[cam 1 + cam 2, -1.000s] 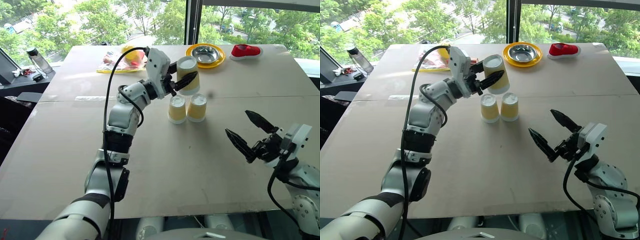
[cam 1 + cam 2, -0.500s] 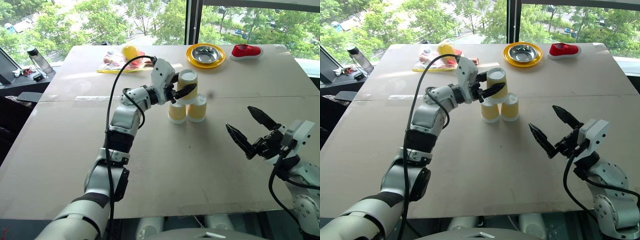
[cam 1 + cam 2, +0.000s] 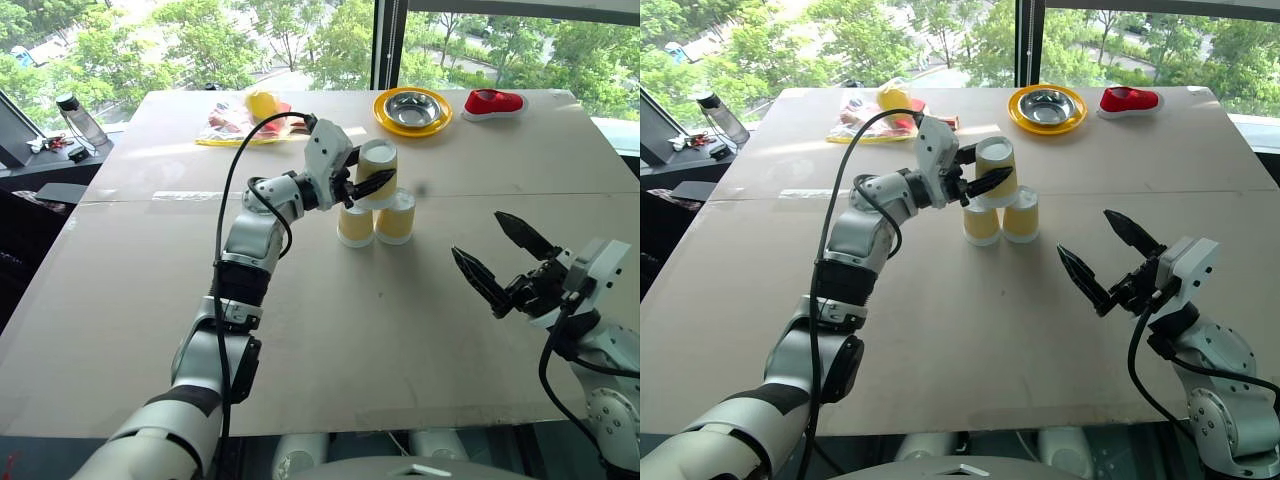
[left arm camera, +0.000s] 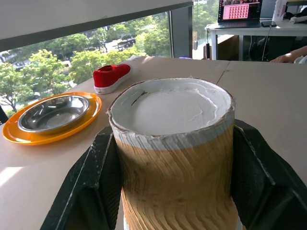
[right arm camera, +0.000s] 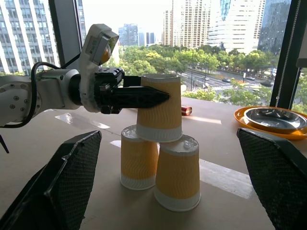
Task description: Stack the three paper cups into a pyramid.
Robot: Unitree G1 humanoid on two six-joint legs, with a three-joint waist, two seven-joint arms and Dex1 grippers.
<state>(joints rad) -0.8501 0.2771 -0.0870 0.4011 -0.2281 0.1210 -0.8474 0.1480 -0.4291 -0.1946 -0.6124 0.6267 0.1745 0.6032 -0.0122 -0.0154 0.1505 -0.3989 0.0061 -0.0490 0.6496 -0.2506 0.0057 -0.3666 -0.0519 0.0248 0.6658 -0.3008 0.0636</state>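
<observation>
Two paper cups (image 3: 354, 225) (image 3: 395, 217) stand upside down, side by side, near the middle of the table. The third paper cup (image 3: 375, 170), also base up, sits on top across both of them, forming the pyramid (image 5: 158, 158). My left gripper (image 3: 368, 183) is shut on this top cup, one black finger (image 4: 91, 182) on each side of its ribbed wall (image 4: 175, 153). My right gripper (image 3: 478, 236) hovers open and empty, off to the right of the stack and nearer to me.
A yellow-rimmed plate with a steel bowl (image 3: 412, 108) and a red shoe (image 3: 492, 101) lie at the far right of the table. At the far left lies a plastic bag with yellow items (image 3: 245, 118). A bottle (image 3: 75, 120) stands off the table's left side.
My left gripper has lowered the held cup from above and behind the pair down onto their bases, and has stayed still since. The right gripper has moved only slightly.
</observation>
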